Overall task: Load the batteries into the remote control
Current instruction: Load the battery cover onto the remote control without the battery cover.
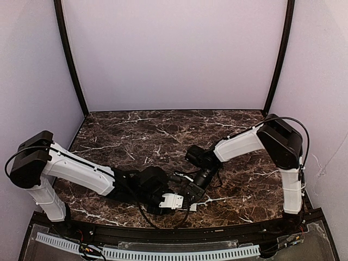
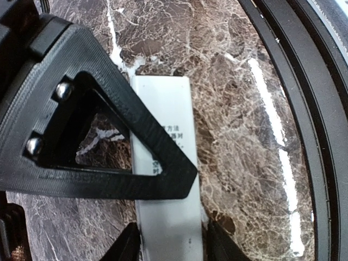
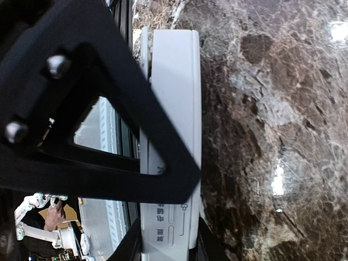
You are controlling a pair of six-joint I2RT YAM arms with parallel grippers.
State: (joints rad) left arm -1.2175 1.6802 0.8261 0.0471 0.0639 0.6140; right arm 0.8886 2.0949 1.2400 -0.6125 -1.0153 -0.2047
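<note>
Two grips, one remote (image 3: 174, 81) | my left gripper (image 2: 169, 247) and right gripper (image 3: 167, 247) each clenched across its sides, bar running out ahead of my fingertips | printed face up, I judge steadied for reaching the battery bay | batteries unseen

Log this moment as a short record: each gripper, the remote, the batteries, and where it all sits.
left gripper: shut on white printed piece, a finger at each long edge
right gripper: shut on remote control, button outlines showing
white printed piece: cover or the remote's back, cannot tell
batteries: not visible in any view
location: near edge of marble table, both arms meeting at centre
</note>
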